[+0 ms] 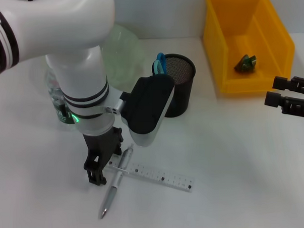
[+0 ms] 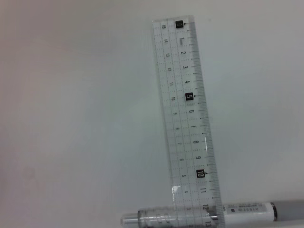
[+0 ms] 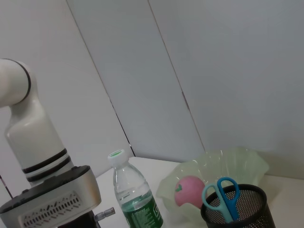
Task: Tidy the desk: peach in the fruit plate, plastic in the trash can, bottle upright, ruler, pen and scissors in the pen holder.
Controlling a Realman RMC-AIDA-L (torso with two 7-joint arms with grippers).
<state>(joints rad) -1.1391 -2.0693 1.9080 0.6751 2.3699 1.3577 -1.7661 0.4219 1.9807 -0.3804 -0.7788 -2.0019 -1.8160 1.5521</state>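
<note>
Clear plastic ruler [image 1: 157, 176] lies flat on the white table [image 1: 230, 163], one end crossing the silver pen [image 1: 116, 180] at about a right angle. In the left wrist view the ruler [image 2: 190, 123] lies over the pen [image 2: 247, 211], with the pen's barrel showing through it.

Left gripper [image 1: 98, 167] is down at the table at the crossing of ruler and pen, its black fingers beside the pen's upper half. The fingers are parted wide; cannot tell whether they touch either item; nothing seen lifted.

Right gripper [image 1: 294, 97] hangs off the table beside the yellow bin [image 1: 275, 54], fingers apart, holding nothing. A small dark green scrap [image 1: 245, 63] sits in the bin.

Black mesh holder [image 1: 179, 85] stands behind the left wrist, with blue-handled scissors [image 1: 160, 64] in it, handles up. Right wrist view: peach [image 3: 189, 191] rests in the pale green plate [image 3: 237, 164], just behind the holder [image 3: 247, 209]; bottle [image 3: 135, 194] stands upright near the plate, cap on. In the head view the bottle [image 1: 59, 102] is mostly hidden by the left arm.
</note>
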